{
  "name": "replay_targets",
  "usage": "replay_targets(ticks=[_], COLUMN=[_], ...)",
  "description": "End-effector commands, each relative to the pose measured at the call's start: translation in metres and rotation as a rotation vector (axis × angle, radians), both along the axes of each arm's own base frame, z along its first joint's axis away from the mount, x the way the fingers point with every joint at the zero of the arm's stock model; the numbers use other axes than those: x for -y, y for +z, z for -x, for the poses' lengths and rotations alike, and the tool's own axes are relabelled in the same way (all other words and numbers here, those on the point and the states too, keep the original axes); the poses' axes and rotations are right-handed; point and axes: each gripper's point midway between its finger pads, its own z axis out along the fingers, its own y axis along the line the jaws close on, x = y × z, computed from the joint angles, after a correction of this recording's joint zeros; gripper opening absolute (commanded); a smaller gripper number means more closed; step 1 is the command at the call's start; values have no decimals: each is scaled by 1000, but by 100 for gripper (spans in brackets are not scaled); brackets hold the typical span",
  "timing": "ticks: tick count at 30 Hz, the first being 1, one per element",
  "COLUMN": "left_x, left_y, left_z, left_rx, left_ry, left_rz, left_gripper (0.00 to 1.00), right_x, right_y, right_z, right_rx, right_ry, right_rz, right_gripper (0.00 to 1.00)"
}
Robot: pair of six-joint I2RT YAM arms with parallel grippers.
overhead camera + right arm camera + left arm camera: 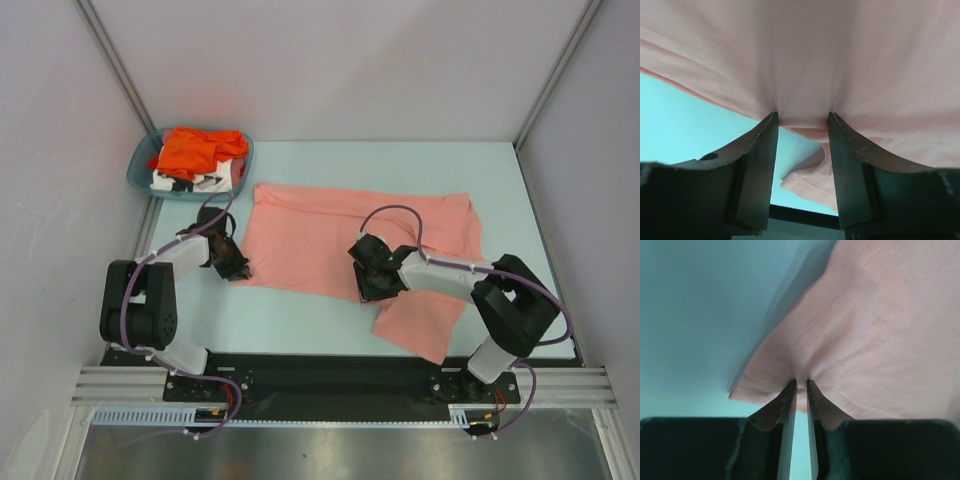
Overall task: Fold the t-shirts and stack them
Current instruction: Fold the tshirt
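A salmon-pink t-shirt [330,235] lies spread across the middle of the table, its near right part folded toward the front edge. My left gripper [235,265] is at the shirt's near left corner, and its jaws [801,385] are shut on the hem there. My right gripper [375,282] is at the shirt's near edge. The pink cloth [805,60] lies loose between the right gripper's open tips [802,120]. A bright orange t-shirt [195,148] lies on top of a white one with black print [195,182], both in the basket.
The teal plastic basket [140,170] stands at the back left corner of the pale blue table [300,315]. White walls close in on the left, back and right. The black base rail [320,375] runs along the near edge.
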Motion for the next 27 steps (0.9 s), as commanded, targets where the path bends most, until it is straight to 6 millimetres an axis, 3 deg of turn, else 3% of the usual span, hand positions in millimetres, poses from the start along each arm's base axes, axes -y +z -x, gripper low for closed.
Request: replay_targets(ticks=[1, 8, 10, 14, 19, 21, 23, 24, 26, 27], left_x=[-12, -2, -8, -14, -22, -18, -13, -7, -1, 3], left_y=[-36, -12, -10, 5, 39, 55, 66, 78, 89, 104], left_z=[117, 140, 160, 165, 118, 97, 78, 62, 37, 20], left_rx=[-402, -397, -434, -374, -249, -207, -145, -87, -3, 49], left_ry=[19, 96, 133, 171, 105, 41, -19, -40, -87, -105], left_rz=[-65, -38, -65, -84, -140, -131, -120, -94, -74, -63], left_gripper=[22, 20, 19, 21, 32, 38, 42, 43, 46, 46], right_x=[19, 27, 29, 32, 41, 42, 62, 70, 103, 112], right_y=[-24, -16, -10, 5, 39, 62, 86, 93, 102, 109], right_z=[73, 104, 104, 92, 54, 36, 2, -10, -44, -64], right_rx=[-206, -207, -184, -146, -105, -101, -51, -37, 4, 14], right_ry=[-3, 2, 4, -12, -72, -103, -181, -208, -315, -359], right_rz=[55, 23, 8, -12, -101, -165, -198, -209, -212, -215], right_gripper=[49, 50, 50, 53, 56, 57, 58, 59, 61, 61])
